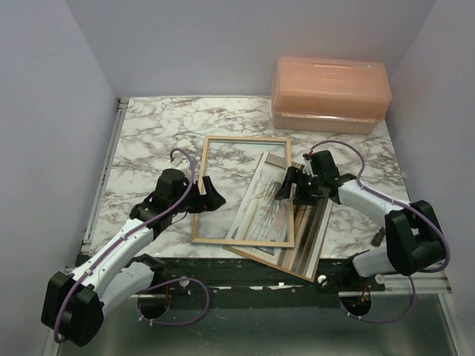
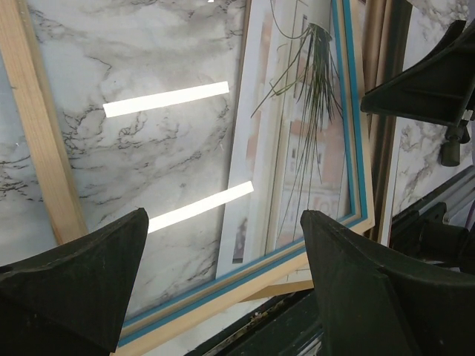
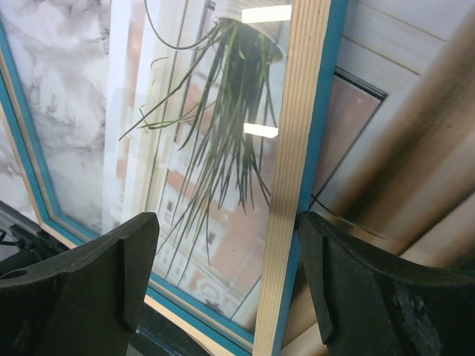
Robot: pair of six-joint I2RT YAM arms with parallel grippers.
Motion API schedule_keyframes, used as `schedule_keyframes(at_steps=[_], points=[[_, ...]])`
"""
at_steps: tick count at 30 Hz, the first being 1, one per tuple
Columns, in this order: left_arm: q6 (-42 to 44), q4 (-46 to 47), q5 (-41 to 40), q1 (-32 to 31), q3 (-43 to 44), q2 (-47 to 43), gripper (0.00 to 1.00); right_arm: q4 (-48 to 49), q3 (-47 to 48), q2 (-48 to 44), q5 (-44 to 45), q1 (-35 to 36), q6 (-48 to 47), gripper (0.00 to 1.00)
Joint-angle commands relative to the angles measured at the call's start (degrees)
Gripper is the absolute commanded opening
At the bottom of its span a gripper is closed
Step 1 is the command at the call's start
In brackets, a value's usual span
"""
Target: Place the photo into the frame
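Observation:
The frame (image 1: pixel 199 215) lies flat on the marble table with its pale wood back up; its blue inner edge shows in the wrist views (image 2: pixel 223 293) (image 3: pixel 297 148). The photo (image 1: pixel 260 208) of a spiky plant lies tilted under the frame's right half and sticks out past its right rail and near corner. It shows through the glass (image 2: pixel 312 111) (image 3: pixel 215 111). My left gripper (image 1: pixel 210 194) (image 2: pixel 225 216) hovers open over the frame's left part, holding nothing. My right gripper (image 1: pixel 289 185) (image 3: pixel 228 219) is open, its fingers straddling the right rail.
A peach plastic box (image 1: pixel 330 93) stands at the back right. A brown sheet's edge (image 1: pixel 286 268) peeks out under the photo near the table's front edge. The right arm's finger (image 2: pixel 423 81) shows in the left wrist view.

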Motion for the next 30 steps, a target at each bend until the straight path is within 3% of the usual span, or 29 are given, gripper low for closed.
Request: schedule_keyframes(at_steps=[1,16,30], points=[[0.9,-1.1,1.8,-0.2,1.2,-0.5,0.88,5.6,0.6,2.9,-5.1,1.6,2.5,0.82],[0.8,-1.5,1.1,-0.2,0.6,-0.7,0.88,17.3,5.0,11.6,-4.7,11.4,10.7,0.84],[0.5,-3.8,-0.5,-0.3,0.4,-5.4,0.88,23.1,17.5,24.8,-5.7,19.0,13.5,0.85]])
